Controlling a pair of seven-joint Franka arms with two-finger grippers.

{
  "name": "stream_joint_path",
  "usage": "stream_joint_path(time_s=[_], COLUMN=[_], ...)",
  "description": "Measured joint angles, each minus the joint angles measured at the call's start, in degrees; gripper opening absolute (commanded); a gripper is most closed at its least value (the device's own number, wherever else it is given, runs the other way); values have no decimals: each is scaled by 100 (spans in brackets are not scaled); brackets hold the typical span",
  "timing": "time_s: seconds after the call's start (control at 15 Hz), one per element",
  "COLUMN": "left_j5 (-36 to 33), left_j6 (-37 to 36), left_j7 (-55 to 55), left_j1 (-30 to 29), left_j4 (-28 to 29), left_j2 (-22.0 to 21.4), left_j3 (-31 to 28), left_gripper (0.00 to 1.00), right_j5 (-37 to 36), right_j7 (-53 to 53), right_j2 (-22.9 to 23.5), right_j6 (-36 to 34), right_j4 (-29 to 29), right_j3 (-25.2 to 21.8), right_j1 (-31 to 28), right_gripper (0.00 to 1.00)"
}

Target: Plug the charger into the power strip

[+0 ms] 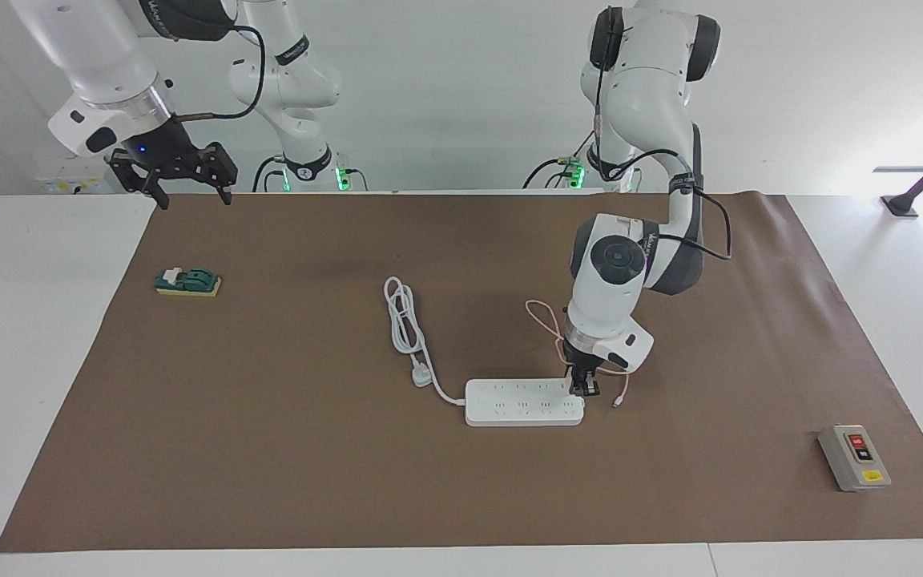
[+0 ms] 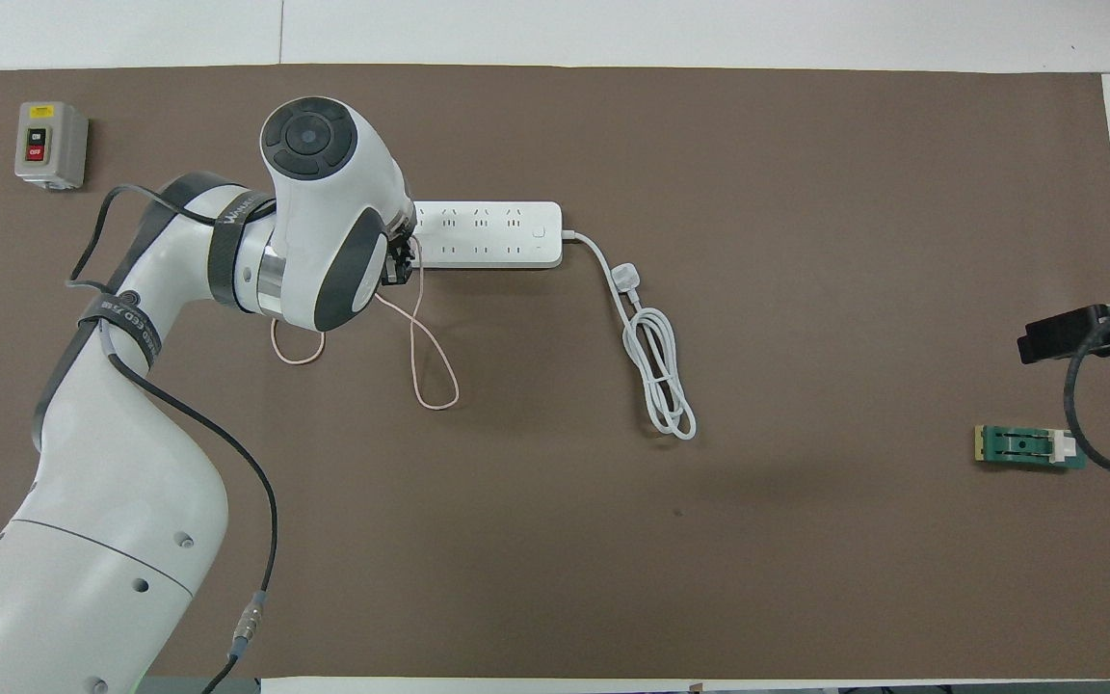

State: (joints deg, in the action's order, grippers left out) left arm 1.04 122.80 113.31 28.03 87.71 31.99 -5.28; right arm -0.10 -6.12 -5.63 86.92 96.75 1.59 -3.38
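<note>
The left gripper is down at the end of the power strip that lies toward the left arm's end of the worktop, its tips right at the strip's top face on the edge nearer to the robots. Its jaws are partly closed; the charger's cube body cannot be made out between them in either view, hidden by the fingers and the wrist, so whether they grip it cannot be told. The charger's thin pink cable comes out from just under the left gripper and runs in two loose loops on the brown mat, nearer to the robots than the strip; its free tip rests on the mat just beside the strip's end.

The power strip lies flat about mid-worktop, long side running between the two arms' ends. From its end toward the right arm its thick white cord curves nearer to the robots into a coiled bundle, with the white three-pin plug lying beside the cord close to the strip.

The right gripper hangs in the air over the mat's edge at the right arm's end of the worktop, jaws spread wide and holding nothing; that arm waits. A small green and yellow switch block sits on the mat below it. A grey box with red and black buttons sits at the left arm's end, farther from the robots than the strip.
</note>
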Motion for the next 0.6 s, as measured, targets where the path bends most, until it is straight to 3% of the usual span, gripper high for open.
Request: stream_joint_path(time_s=[0.6], left_j5=[0], left_j6=[-43], left_j7=[91], left_j1=[32], left_j4=[5], left_j2=[0], left_j3=[56], left_gripper=[0], right_j5=[0], right_j7=[0], right_j2=[-3], right_j6=[-40], right_j4=[0], right_j3=[3], right_j1=[-2], right_gripper=[100])
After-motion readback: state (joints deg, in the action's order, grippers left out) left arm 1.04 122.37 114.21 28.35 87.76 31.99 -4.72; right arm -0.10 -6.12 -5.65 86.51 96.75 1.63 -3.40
